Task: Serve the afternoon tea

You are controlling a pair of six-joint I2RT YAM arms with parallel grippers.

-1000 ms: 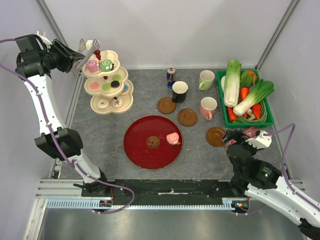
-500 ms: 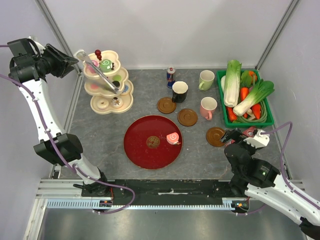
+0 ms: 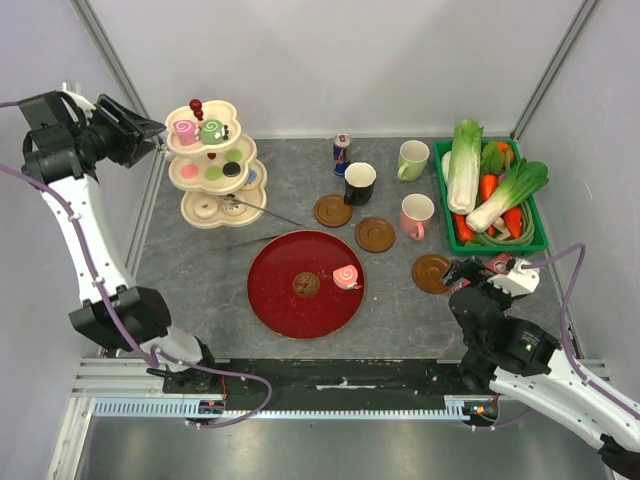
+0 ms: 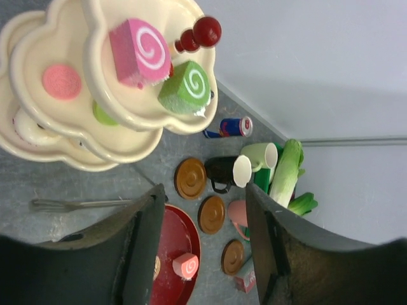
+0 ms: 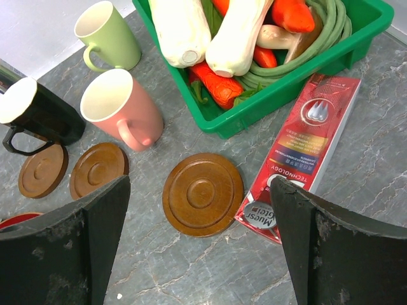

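**A:** The left pincer (image 4: pixel 203 213) hangs spread and empty beside the cream three-tier stand (image 3: pixel 196 221). The thin metal tongs (image 4: pixel 70 204) lie spread open between the stand and the round red plate (image 3: pixel 280 300), one arm propped on the stand's bottom tier.

**B:** If it reaches down, it could clip the stand and spill the pink swirl roll (image 4: pixel 140 51) and green swirl roll (image 4: pixel 186 88). The tongs may skid, too.

**A:** The right pincer (image 5: pixel 202 184) gapes wide over a brown wooden coaster (image 5: pixel 202 206), holding nothing. The black mug (image 3: pixel 359 183), pink mug (image 3: pixel 416 214) and pale green mug (image 3: pixel 412 159) stand near the coasters.

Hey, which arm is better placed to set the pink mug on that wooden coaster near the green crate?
Right, probably. The right gripper hangs open over the wooden coaster, with the pink mug just beyond it. The left gripper is up beside the tiered stand, across the table.
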